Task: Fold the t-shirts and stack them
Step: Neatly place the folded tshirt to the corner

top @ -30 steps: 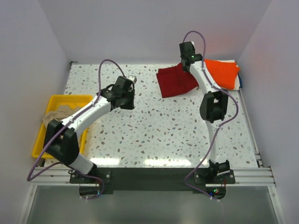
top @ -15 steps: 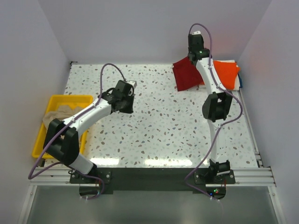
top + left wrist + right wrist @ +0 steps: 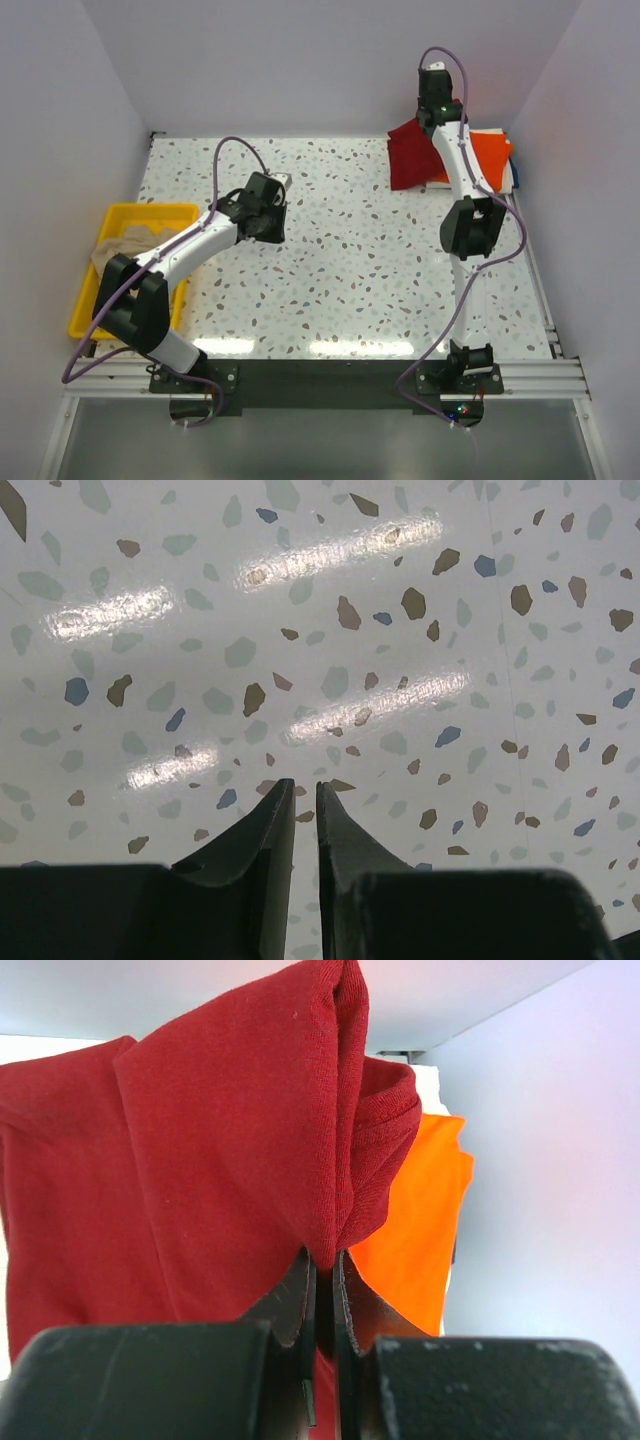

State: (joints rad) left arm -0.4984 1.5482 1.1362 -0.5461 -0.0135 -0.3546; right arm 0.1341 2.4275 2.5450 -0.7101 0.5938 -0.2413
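Note:
The dark red t-shirt [image 3: 408, 158] hangs bunched at the back right of the table, lifted by a fold. My right gripper [image 3: 325, 1260] is shut on that fold of the dark red t-shirt [image 3: 200, 1160]. The bright orange t-shirt [image 3: 490, 160] lies flat just to its right; the orange t-shirt [image 3: 415, 1230] shows behind the red cloth. A beige t-shirt [image 3: 125, 245] lies crumpled in the yellow tray [image 3: 150, 210] at the left. My left gripper [image 3: 305, 785] hovers over bare speckled table left of centre, its jaws a narrow gap apart with nothing between them.
A white sheet [image 3: 497, 134] peeks out under the orange t-shirt by the back right corner. The back wall and right wall stand close to the right arm [image 3: 465, 220]. The left arm [image 3: 190, 250] stretches from the near left across the table.
My right gripper has lifted the dark red t-shirt and carried it right and back, towards the orange t-shirt. The left arm has barely moved.

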